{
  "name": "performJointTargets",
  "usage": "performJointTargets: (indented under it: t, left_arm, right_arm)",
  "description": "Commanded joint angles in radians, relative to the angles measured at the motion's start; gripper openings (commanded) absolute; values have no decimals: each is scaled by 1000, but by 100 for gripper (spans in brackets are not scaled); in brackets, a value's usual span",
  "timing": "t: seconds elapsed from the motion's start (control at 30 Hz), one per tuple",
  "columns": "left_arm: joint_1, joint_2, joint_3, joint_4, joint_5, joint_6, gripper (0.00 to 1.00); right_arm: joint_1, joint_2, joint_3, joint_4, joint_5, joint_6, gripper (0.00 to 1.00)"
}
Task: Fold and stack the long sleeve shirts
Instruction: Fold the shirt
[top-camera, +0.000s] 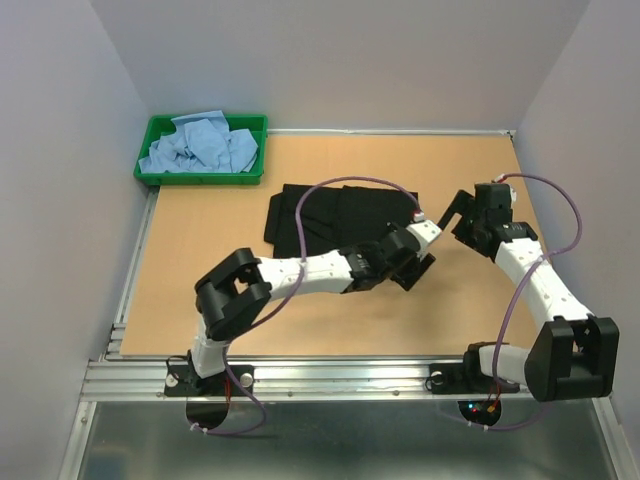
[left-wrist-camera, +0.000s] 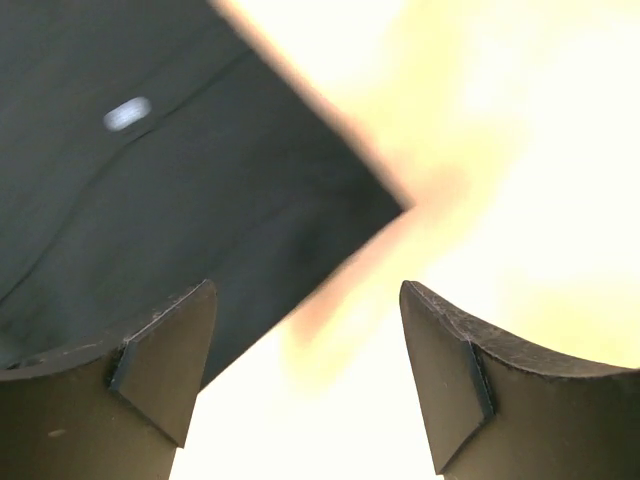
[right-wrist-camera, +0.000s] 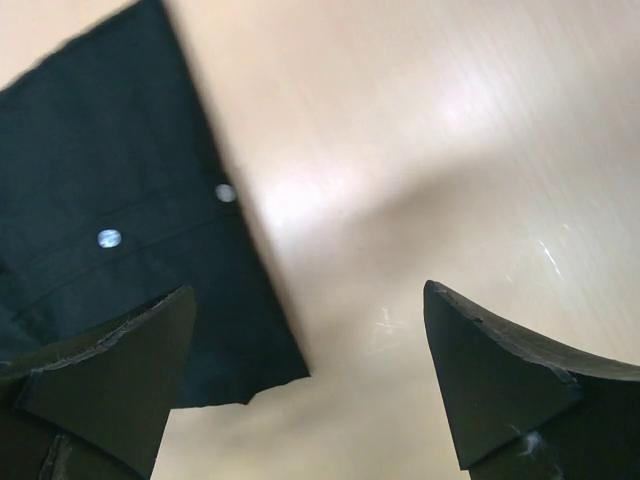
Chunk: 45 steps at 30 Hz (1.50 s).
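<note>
- The black shirt (top-camera: 340, 222) lies flat on the wooden table (top-camera: 300, 320) as a rough rectangle, at the middle of the table and a little toward the far side.
- The left gripper (top-camera: 418, 270) hangs over the shirt's near right corner, jaws spread wide with nothing between them.
- In the left wrist view that corner of dark cloth reaches toward the gap between the 2 fingers (left-wrist-camera: 165, 370); the picture is blurred and the tabletop is washed out.
- The right gripper (top-camera: 460, 212) is just beside the shirt's right edge, jaws likewise released and empty.
- In the right wrist view the shirt's edge runs down to a corner near one finger (right-wrist-camera: 120, 370), with 2 pale buttons (right-wrist-camera: 109, 238) on the cloth; bare wood shows between the fingers.
- The light blue shirts (top-camera: 200, 145) sit crumpled in a heap inside the green tray (top-camera: 150, 172) at the far left corner, well apart from both arms.
</note>
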<state>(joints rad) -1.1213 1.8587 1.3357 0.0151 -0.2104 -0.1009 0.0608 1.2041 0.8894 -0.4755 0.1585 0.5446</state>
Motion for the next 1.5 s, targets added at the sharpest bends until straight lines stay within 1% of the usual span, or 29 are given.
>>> performJointTargets:
  t: [0.0, 0.17, 0.3, 0.43, 0.47, 0.5, 0.67, 0.7, 0.8, 0.83, 0.9, 0.93, 1.0, 1.07, 1.1, 1.17, 1.2, 1.33, 1.47]
  left_arm:
    - [-64, 79, 117, 57, -81, 56, 84]
    - [-78, 192, 195, 82, -95, -9, 83]
    - [-81, 285, 246, 85, -121, -25, 83]
    - [-81, 339, 287, 82, -129, -42, 82]
    - [-81, 353, 290, 75, -145, -48, 80]
    - [-81, 353, 292, 74, -156, -57, 80]
    - [-81, 376, 270, 57, -225, -88, 68]
    - [-81, 373, 266, 45, -236, -92, 63]
    - [-81, 372, 249, 19, -265, -112, 52]
    - [-80, 367, 243, 16, -273, -118, 42]
    - [-80, 355, 220, 13, -277, -128, 29]
    - [-77, 352, 209, 11, -277, -132, 15]
    - [-74, 333, 197, 11, -270, -141, 1]
    - [-63, 318, 177, 11, -261, -152, 0]
    - [-55, 295, 168, 13, -250, -169, 0]
    - [-35, 264, 132, 14, -216, -186, 0]
    - [-31, 228, 117, 26, -204, -192, 0]
    - [-12, 146, 40, 71, -133, -204, 0]
    - [-8, 106, -4, 89, -83, -215, 0]
  right_arm:
    - [-56, 23, 34, -75, -30, 52, 100]
    - [-56, -1, 0, -83, -13, 75, 100]
    - [-56, -3, -27, -81, -5, 78, 100]
    - [-56, -8, -43, -81, 9, 84, 100]
    - [-56, -6, -44, -81, 12, 86, 100]
    - [-56, -8, -44, -81, 12, 86, 100]
    - [-56, -12, -50, -81, 6, 84, 100]
    - [-56, -12, -52, -80, 1, 84, 100]
    - [-56, -5, -47, -75, -17, 83, 100]
    - [-56, 0, -44, -74, -34, 83, 100]
    - [-56, 12, -37, -68, -51, 83, 100]
    - [-56, 15, -35, -64, -69, 83, 100]
    - [-56, 28, -30, -48, -99, 83, 100]
    - [-56, 38, -26, -31, -151, 86, 100]
    - [-56, 52, -21, -12, -219, 86, 100]
    - [-56, 72, -17, 11, -276, 95, 100]
    - [-56, 93, -14, 35, -330, 100, 100]
    - [-56, 150, -20, 124, -442, 140, 100]
    - [-56, 256, -29, 233, -528, 189, 100]
